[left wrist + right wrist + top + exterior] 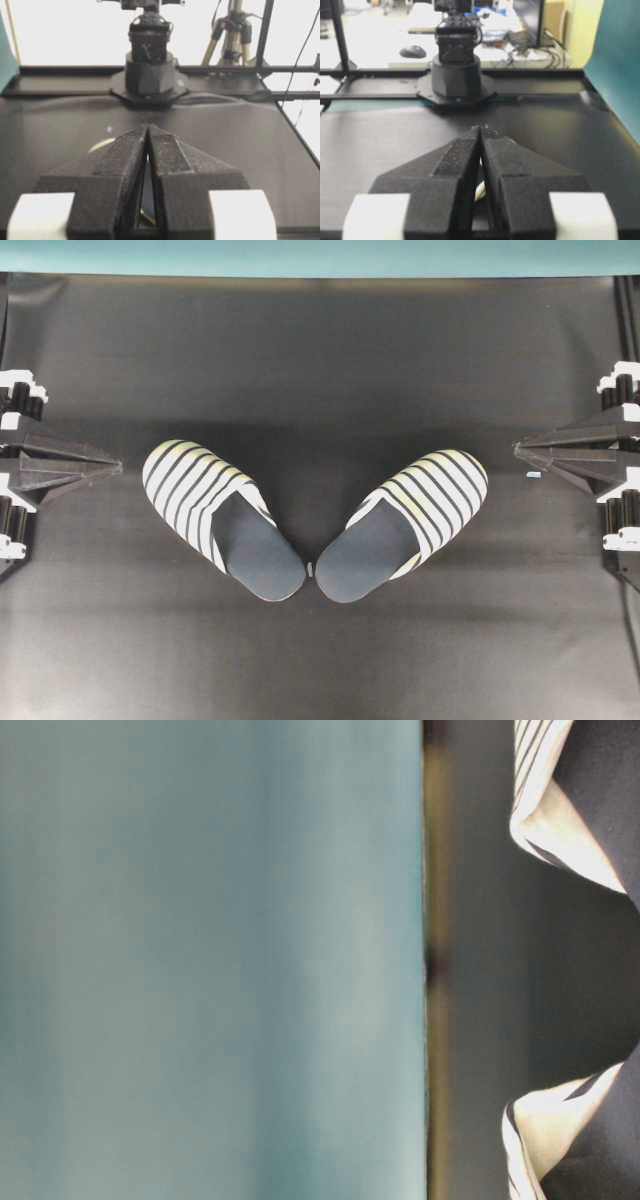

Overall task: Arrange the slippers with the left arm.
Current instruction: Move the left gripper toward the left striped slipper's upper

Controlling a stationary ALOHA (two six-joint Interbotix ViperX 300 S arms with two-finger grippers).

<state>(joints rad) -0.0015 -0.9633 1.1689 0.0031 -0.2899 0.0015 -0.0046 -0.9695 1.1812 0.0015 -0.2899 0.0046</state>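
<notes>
Slippers lie mid-table on the black mat point(320, 660), heels nearly touching, toes splayed toward the far edge. Nearest the left gripper point(118, 468) is the left slipper point(220, 515), just beside its tip toward the table's centre; its long axis runs diagonally, striped toe up-left, navy heel down-right. Opposite, the right slipper point(405, 523) mirrors it, toe up-right, closer to the right gripper point(518, 448). Both grippers sit with jaws pressed together, holding nothing.

You've got a black table point(320, 350) w/ two slippers point(222, 518) mid-table, heels touching toward the near edge, toes splayed apart.
</notes>
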